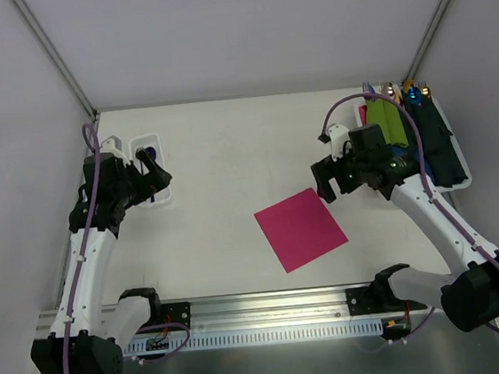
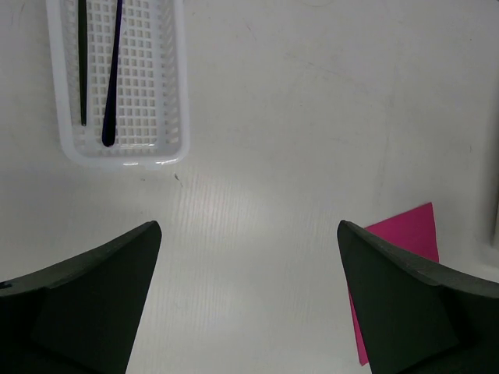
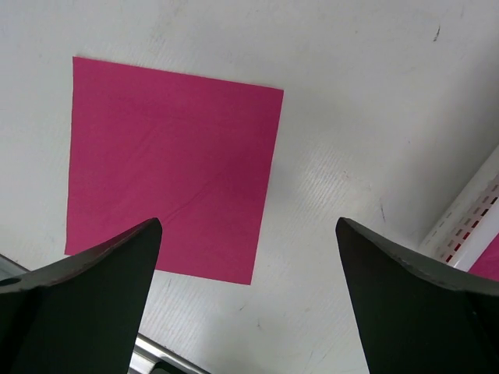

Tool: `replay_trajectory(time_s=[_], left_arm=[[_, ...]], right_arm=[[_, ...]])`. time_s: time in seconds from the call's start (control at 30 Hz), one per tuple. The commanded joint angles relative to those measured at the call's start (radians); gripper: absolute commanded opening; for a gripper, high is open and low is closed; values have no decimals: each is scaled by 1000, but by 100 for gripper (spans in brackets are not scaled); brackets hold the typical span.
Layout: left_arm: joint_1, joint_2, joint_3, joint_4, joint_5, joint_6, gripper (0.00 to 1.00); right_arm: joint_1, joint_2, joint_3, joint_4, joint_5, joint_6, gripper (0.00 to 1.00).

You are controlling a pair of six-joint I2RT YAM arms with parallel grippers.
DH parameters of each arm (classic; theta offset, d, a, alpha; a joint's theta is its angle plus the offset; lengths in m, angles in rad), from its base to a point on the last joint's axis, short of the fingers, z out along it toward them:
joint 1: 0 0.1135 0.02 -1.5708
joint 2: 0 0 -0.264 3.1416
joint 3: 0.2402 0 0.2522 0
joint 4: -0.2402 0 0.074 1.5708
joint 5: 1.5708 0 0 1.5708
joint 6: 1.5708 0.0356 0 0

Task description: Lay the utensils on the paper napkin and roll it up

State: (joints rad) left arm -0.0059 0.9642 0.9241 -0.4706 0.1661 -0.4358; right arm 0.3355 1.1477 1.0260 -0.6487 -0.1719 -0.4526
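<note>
A thin square magenta-pink paper napkin [image 1: 300, 229] lies flat on the white surface [image 1: 228, 153], a little right of the centre of the top view and turned slightly, so that its edges run a little aslant. All four edges look straight and flat, bare surface runs around each of them, and the lowest corner is near the metal rail [image 1: 271, 305] but apart from it. The right fingers [image 1: 325, 183] hang spread wide just beside the napkin's upper right corner and hold nothing; in the right wrist view one finger [image 3: 86, 304] covers the sheet's lower left corner. At the upper left of the top view, the left fingers [image 1: 154, 175] are also wide apart and empty, over a white perforated plastic basket [image 1: 157, 143]. In the left wrist view a slim glossy dark-purple spoon [image 2: 111, 86] and a slim dark fork [image 2: 83, 70] lie side by side in this basket, along its length. Between basket and napkin the surface is open.
</note>
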Motion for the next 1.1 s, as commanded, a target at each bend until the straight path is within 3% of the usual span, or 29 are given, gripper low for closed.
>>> replay_trajectory(time_s=[0.0,0.17,0.3,0.63,1.07], left_arm=[[1,-25,-1,-19,-36,-20,99],[0,-33,-8,-40,-109,-37,99],[0,-25,-11,-66,-120,-49,99],[0,-70,-51,-99,-129,-37,99],[0,-139,-105,-132,-146,-55,99]], right_arm=[[22,-8,-4,18,23,69,99],[94,3,-53,15,107,205,99],[193,136,-43,-49,156,207,99],[264,336,-75,11,153,264,97],[290,590,40,52,98,255,94]])
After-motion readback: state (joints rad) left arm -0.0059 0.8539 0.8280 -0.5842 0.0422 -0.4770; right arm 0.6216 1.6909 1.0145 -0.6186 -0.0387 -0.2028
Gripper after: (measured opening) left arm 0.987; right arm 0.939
